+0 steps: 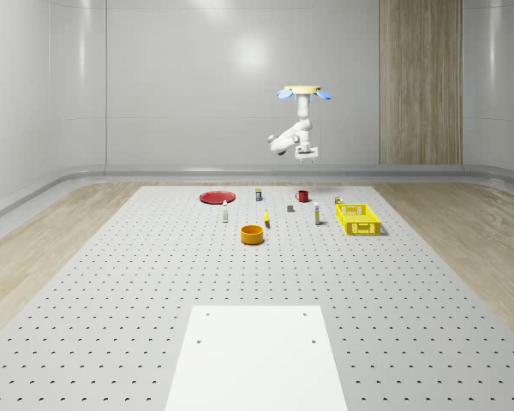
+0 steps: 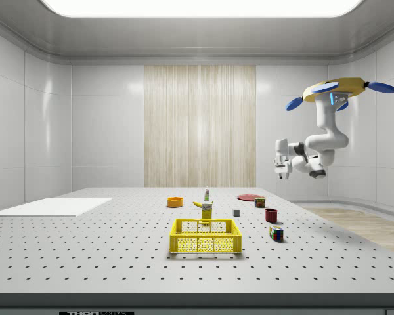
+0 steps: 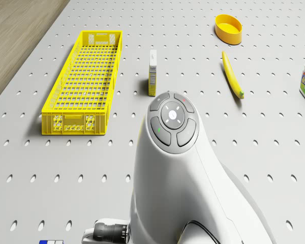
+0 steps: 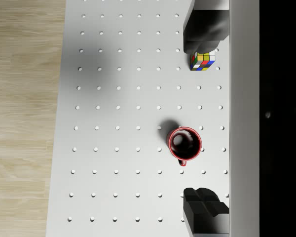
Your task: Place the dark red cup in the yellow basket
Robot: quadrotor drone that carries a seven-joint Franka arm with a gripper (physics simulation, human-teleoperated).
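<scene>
Drone (image 1: 305, 92): seen hovering high above the far part of the perforated table (image 1: 154, 282), roughly over the dark red cup (image 1: 302, 196); nothing is touched by it.
Arm (image 2: 318, 141): hung bent below the drone body, with the wrist turned downward.
Gripper (image 4: 203, 121): held well above the table, pointed straight down; its fingers (image 4: 203, 32) are spread wide, and nothing is gripped between them.
Dark red cup: stood upright on the table, seen from above in the wrist view between the two fingers but far below them; the handle is turned toward 6 o'clock in that view.
Yellow basket (image 1: 358, 218): set on the table at about 4 o'clock from the cup in the whole-scene view, well apart from it.
Colour cube (image 4: 203, 60): lying near the cup, at 12 o'clock in the wrist view.
Other items: an orange bowl (image 1: 253, 234), a banana (image 3: 233, 74) and a red plate (image 1: 216, 197) are laid elsewhere on the table.
</scene>
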